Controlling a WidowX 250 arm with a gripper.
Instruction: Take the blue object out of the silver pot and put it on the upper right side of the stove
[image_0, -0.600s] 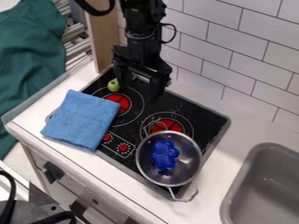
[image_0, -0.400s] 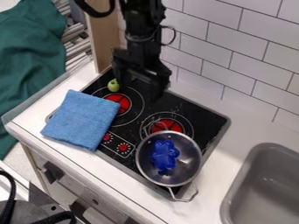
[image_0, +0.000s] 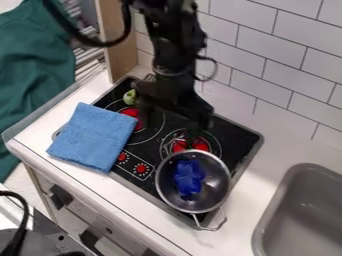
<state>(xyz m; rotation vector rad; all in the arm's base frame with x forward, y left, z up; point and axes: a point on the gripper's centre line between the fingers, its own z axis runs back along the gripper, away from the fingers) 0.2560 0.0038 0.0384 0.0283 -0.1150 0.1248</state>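
The black gripper (image_0: 175, 117) hangs over the back middle of the stove, up and to the left of the pot, with its two fingers spread wide and nothing between them. A silver pot (image_0: 218, 192) sits at the stove's front right, partly over the right burner, its handle toward the front. Inside it lies the blue object (image_0: 189, 178), lumpy in outline. The black stove (image_0: 233, 139) has its upper right part behind the pot.
A folded blue cloth (image_0: 93, 136) covers the stove's left front. A small green item (image_0: 129, 97) stands at the back left. To the right is a grey sink (image_0: 300, 215); a tiled wall (image_0: 294, 75) runs behind.
The arm and gripper have moved forward and to the right, closer to the pot. Pot, blue object and cloth have stayed put.
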